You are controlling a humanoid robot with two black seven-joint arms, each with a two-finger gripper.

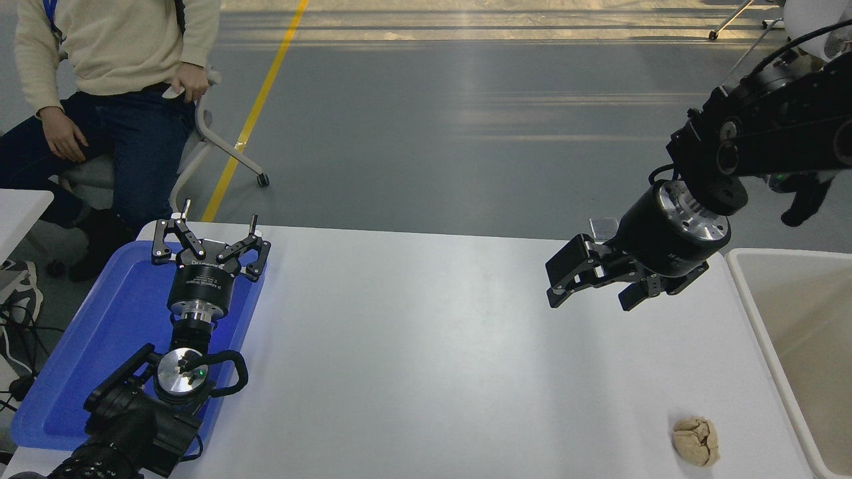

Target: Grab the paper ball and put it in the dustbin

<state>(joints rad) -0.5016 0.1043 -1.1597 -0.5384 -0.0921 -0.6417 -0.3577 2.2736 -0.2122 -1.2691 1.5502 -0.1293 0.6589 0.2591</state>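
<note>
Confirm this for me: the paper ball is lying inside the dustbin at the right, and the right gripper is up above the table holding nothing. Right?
Not quite. In the head view the paper ball lies on the table, beside the dustbin, not in it. The right gripper does hang above the table, holding nothing.

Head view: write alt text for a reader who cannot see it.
A crumpled paper ball lies on the white table near its front right, beside the cream dustbin at the right edge. The right gripper hangs open above the table, far behind the ball. The left gripper rests open over a blue tray; a person sits beyond.
</note>
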